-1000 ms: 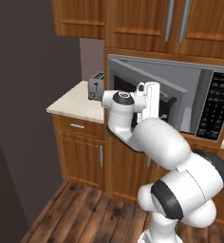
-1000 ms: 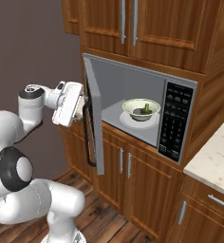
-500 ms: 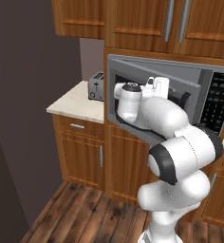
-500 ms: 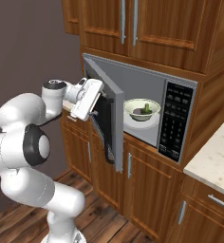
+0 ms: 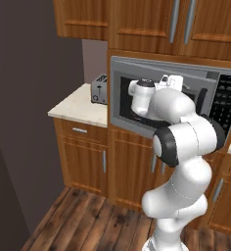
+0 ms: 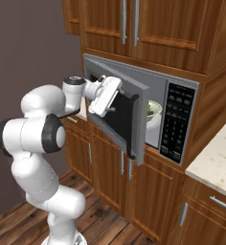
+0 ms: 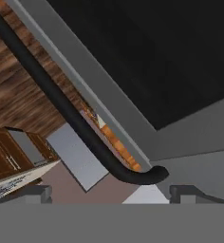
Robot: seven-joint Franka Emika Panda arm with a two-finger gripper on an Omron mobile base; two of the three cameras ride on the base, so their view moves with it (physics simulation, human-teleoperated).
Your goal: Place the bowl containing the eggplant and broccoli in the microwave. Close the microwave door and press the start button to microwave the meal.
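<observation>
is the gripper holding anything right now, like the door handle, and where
Nothing is held. The gripper is open and set against the outside of the microwave door, pushing on its glass rather than clamping the black handle.

Microwave door (image 6: 119, 122): half-shut, blocking most of the opening.
Gap: narrow slit beside the keypad (image 6: 177, 119), bowl (image 6: 153, 111) behind.

Arm folded, elbow bent, fingers (image 7: 109, 192) spread wide (nothing held).
</observation>
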